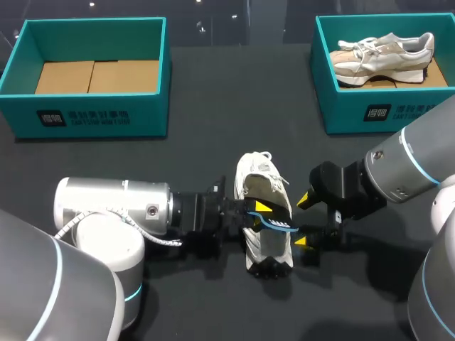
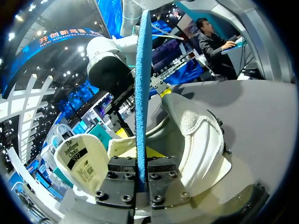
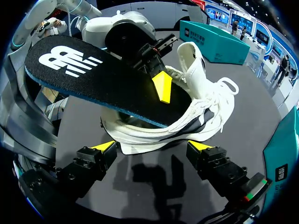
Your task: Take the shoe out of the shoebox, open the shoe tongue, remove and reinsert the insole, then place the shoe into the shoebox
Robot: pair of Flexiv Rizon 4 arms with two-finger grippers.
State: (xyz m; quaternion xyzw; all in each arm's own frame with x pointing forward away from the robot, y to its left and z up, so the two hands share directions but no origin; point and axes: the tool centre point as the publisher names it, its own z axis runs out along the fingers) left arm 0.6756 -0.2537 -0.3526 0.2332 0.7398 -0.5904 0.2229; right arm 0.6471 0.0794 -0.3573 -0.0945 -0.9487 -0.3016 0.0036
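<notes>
A white shoe [image 1: 257,186] lies on the dark table's middle, toe toward the far side. My left gripper [image 1: 264,212] comes in from the left and is shut on a black insole with a blue edge [image 1: 281,226], held over the shoe's opening. In the left wrist view the insole [image 2: 141,88] stands edge-on between the closed fingers [image 2: 122,175], beside the shoe's heel [image 2: 201,135]. In the right wrist view the insole [image 3: 93,77] slants out of the shoe [image 3: 196,119], its front end inside. My right gripper [image 3: 152,147] [image 1: 303,222] is open, just off the shoe's right side, holding nothing.
A teal shoebox [image 1: 92,114] with only cardboard inside stands at the back left. A second teal shoebox [image 1: 355,106] at the back right holds another pale shoe [image 1: 384,57]. Bare dark table [image 1: 213,142] lies between the boxes and the arms.
</notes>
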